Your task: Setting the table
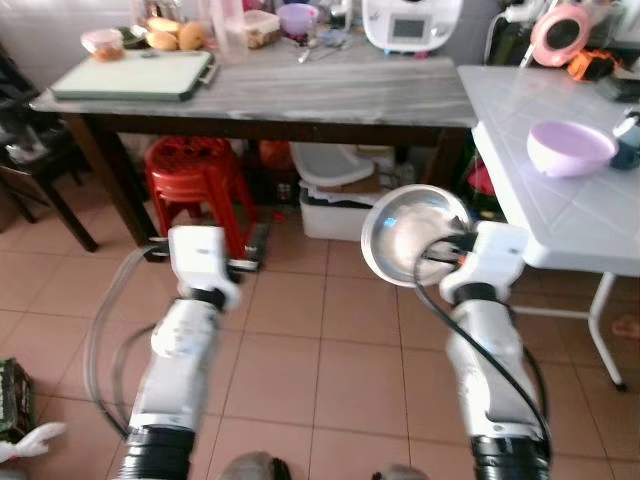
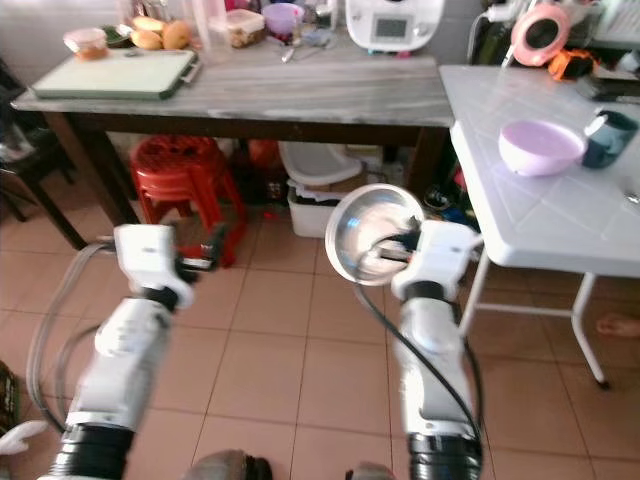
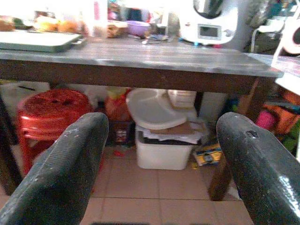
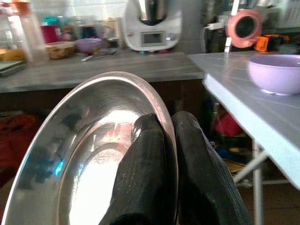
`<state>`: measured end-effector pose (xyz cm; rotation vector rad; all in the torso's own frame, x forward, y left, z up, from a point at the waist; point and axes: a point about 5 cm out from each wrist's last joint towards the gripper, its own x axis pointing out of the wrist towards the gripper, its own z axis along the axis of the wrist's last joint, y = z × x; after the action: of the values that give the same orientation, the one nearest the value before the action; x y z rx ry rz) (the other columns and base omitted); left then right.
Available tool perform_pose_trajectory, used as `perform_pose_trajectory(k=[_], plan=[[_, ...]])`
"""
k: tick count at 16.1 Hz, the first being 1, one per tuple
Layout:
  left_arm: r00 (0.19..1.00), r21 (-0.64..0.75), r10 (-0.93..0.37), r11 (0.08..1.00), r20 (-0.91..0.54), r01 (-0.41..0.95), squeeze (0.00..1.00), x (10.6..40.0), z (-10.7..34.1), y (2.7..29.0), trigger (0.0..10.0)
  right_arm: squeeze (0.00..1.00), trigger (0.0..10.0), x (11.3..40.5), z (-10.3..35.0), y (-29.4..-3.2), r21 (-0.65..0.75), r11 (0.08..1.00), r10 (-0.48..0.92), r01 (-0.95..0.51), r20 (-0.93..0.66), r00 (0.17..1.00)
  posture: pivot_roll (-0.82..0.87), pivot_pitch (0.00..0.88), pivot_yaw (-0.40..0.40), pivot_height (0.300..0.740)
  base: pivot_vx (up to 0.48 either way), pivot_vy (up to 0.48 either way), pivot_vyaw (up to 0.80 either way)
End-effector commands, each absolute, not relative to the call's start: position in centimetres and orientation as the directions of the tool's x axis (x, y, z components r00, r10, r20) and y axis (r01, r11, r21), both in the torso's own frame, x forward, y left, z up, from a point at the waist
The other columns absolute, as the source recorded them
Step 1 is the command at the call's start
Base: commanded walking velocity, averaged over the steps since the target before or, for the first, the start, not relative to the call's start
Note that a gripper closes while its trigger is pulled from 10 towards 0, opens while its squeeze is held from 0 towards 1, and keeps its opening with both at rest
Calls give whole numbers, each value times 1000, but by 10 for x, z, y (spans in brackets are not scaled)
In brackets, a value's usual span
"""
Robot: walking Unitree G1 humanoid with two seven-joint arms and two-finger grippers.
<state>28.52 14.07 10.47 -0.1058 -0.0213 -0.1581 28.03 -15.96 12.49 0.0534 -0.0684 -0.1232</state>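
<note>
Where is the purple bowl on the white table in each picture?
Left eye view: the purple bowl sits on the white table, upper right, beyond the right gripper holding the steel plate.
Right eye view: upper right too, beside a dark mug.
Left wrist view: not in it.
Right wrist view: at the right edge.
Shared landmark: the white kitchen machine on the grey counter.

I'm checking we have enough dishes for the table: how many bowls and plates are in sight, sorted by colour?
Purple bowls: 2, one on the white table, one on the grey table
Silver plate: 1, held on edge by the right gripper
Total: 3
</note>
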Motion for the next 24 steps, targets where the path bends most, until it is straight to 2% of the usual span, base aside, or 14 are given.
perform_pose_trajectory(k=[1, 10, 16, 18, 21, 24], plan=[[980, -108, -192, 974, 55, 197, 0, 285, 110, 135, 10000, 0, 10000, 282, 133, -160, 52, 991, -129, 125, 98, 987, -28, 0, 43, 740, 247, 0, 0], [979, -111, -201, 973, 30, 203, 0, 275, 105, 138, 10000, 0, 10000, 279, 130, -163, 44, 991, -134, 130, 97, 986, -25, 0, 46, 740, 465, 0, 0], [980, -110, -195, 974, 40, 198, 0, 280, 107, 135, 10000, 0, 10000, 285, 135, -159, 45, 994, -102, 97, 122, 987, -21, 0, 45, 740, 476, 0, 0], [994, -51, -105, 993, -15, 104, 0, 281, 101, 142, 10000, 0, 10000, 282, 138, -154, 77, 996, -58, 47, 153, 986, -16, 0, 48, 740, 452, 0, 0], [997, -76, -48, 996, -63, 43, 0, 279, 93, 149, 10000, 0, 10000, 278, 136, -150, 98, 995, -46, 31, 157, 986, -12, 0, 50, 740, 333, 0, 0], [998, -69, -37, 997, -52, 33, 0, 280, 96, 153, 10000, 0, 10000, 280, 141, -147, 100, 995, -31, 13, 181, 983, -11, 0, 53, 740, 295, 0, 0]])
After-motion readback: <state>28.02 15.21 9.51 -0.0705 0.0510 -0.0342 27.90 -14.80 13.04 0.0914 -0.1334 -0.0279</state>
